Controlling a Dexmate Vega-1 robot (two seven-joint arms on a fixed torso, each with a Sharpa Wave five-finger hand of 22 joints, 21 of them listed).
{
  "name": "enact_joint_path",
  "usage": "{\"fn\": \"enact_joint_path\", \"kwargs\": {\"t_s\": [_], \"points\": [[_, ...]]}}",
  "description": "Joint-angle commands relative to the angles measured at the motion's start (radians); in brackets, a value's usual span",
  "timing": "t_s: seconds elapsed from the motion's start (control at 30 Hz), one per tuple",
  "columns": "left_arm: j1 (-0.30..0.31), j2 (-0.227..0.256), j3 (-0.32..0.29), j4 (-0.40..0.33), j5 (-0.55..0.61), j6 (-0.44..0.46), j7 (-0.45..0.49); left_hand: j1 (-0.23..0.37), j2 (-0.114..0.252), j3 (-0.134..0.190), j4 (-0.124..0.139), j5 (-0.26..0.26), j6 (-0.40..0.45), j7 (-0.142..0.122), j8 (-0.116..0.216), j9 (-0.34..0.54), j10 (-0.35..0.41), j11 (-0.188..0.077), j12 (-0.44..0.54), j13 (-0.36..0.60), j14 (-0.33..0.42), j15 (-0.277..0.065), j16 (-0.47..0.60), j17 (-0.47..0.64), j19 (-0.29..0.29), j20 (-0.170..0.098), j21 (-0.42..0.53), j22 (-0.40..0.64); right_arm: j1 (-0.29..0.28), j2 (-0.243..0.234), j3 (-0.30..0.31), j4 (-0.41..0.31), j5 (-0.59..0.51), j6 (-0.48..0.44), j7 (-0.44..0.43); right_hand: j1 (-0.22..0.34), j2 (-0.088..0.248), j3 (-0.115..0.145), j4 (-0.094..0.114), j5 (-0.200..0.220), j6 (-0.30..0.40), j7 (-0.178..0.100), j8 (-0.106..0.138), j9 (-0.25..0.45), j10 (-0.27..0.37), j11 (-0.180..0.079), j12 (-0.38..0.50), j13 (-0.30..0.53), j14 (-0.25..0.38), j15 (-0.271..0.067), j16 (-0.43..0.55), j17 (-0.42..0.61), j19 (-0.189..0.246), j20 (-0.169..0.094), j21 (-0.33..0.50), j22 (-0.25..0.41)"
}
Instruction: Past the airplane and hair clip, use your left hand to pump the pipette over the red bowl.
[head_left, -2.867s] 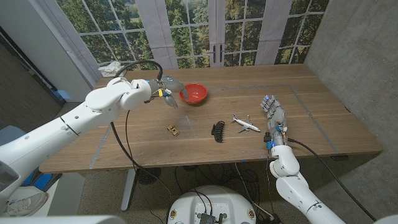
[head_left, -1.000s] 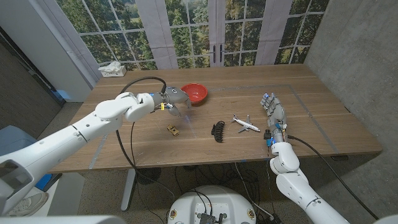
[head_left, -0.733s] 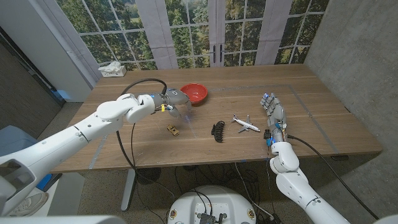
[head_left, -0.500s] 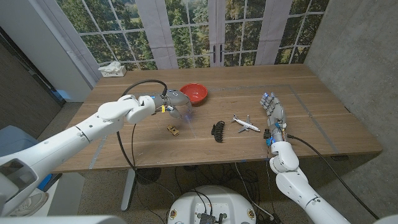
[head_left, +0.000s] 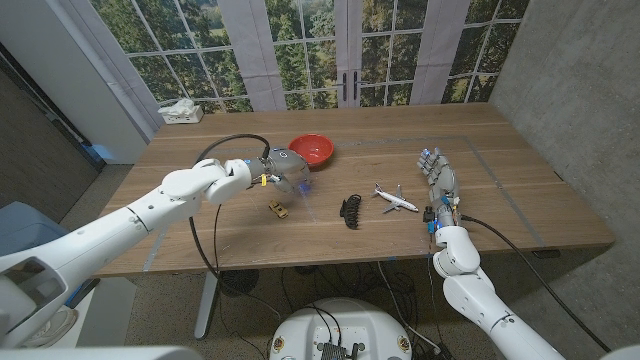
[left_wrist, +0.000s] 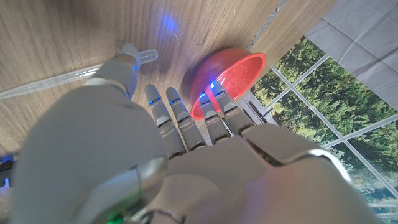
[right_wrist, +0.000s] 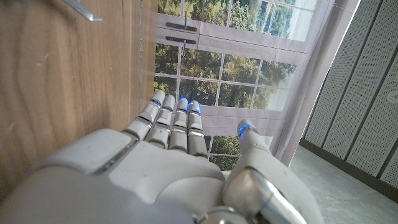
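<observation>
Left hand (head_left: 283, 170) open over the pipette (left_wrist: 74, 76) near the bowl (head_left: 312, 150), long axis lying roughly level over the surface (head_left: 500, 150). Right hand (head_left: 440, 185) standing idle, fingers apart, holding nothing.

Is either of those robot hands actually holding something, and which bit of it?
No, the left hand is still open over the clear pipette near its bulb end, tip trailing away. The right hand holds nothing.

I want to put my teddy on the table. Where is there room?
Bare wood lies behind the airplane, between the red bowl and the right hand. It is crowded near the front, where the toy car, hair clip and left hand sit.
</observation>
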Motion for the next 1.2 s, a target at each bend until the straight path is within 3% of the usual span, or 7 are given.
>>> {"fn": "enact_joint_path", "kwargs": {"t_s": [0.03,0.67,0.87,0.97,1.1,1.2], "points": [[-0.008,-0.016,0.028,0.045,0.001,0.007,0.018,0.006,0.006,-0.004,-0.003,0.001,0.009,0.002,0.002,0.0,0.01,-0.001,0.002,0.004,0.01,-0.16,0.006,0.001,0.011,0.0,-0.003,0.004,0.006,-0.002,-0.002,0.006,0.0,-0.003,0.005,0.001,0.005,0.0,-0.004,0.007,0.009,0.002,0.008,0.004,0.01,0.003,0.006,0.004,0.0,0.004,0.001,0.002,0.011,0.002,-0.002,0.002],[-0.027,-0.013,0.049,0.038,0.004,0.004,-0.028,0.013,0.05,-0.01,0.008,0.001,0.009,0.006,-0.01,0.001,0.021,-0.002,-0.002,0.004,0.026,-0.16,0.007,0.003,0.005,0.006,-0.016,0.006,0.009,0.001,-0.004,0.023,0.002,0.019,0.02,0.0,0.0,-0.002,-0.01,0.008,0.011,0.002,0.007,0.004,0.009,0.005,0.004,0.007,0.003,0.008,0.002,0.002,0.012,0.007,-0.007,0.002],[-0.005,-0.004,0.03,0.01,0.019,0.032,0.017,-0.004,0.052,-0.049,0.007,-0.001,-0.033,0.015,-0.052,0.0,-0.01,-0.001,-0.021,0.001,0.01,-0.146,-0.007,0.0,-0.075,0.063,-0.071,0.004,0.008,0.005,-0.003,0.026,0.006,0.02,0.019,-0.001,-0.001,-0.003,-0.012,0.008,0.011,0.003,0.006,0.004,0.009,0.007,0.004,0.008,0.003,0.007,0.002,0.002,0.012,0.007,-0.009,0.002],[0.005,0.001,0.025,-0.003,0.037,0.042,0.05,-0.009,0.05,-0.063,0.006,0.001,-0.051,0.012,-0.067,0.0,-0.037,0.0,-0.028,0.0,-0.005,-0.144,-0.013,-0.001,-0.102,0.079,-0.093,0.004,0.007,0.003,-0.004,0.027,-0.001,0.022,0.018,-0.001,-0.001,-0.003,-0.012,0.009,0.012,0.003,0.006,0.004,0.008,0.006,0.003,0.009,0.003,0.008,0.002,0.002,0.013,0.008,-0.01,0.002],[0.006,0.005,0.023,-0.009,0.037,0.03,0.058,-0.009,0.046,-0.071,0.003,0.003,-0.068,0.005,-0.08,0.0,-0.055,0.0,-0.03,-0.001,-0.022,-0.152,-0.018,-0.001,-0.098,0.074,-0.099,0.004,0.005,0.004,-0.002,0.027,0.001,0.028,0.019,-0.001,-0.001,-0.003,-0.014,0.009,0.013,0.003,0.007,0.004,0.009,0.005,0.003,0.01,0.003,0.008,0.002,0.002,0.013,0.008,-0.011,0.002],[-0.001,0.008,0.025,-0.009,0.033,0.009,0.05,0.008,0.046,-0.084,-0.002,0.005,-0.118,0.011,-0.105,0.0,-0.084,0.001,-0.027,-0.001,-0.017,-0.16,-0.013,-0.002,-0.033,0.031,-0.094,0.005,0.002,0.004,0.0,0.023,-0.002,0.032,0.016,-0.001,-0.001,-0.003,-0.015,0.009,0.013,0.003,0.006,0.004,0.008,0.005,0.003,0.01,0.003,0.006,0.002,0.002,0.014,0.008,-0.012,0.002]]}}
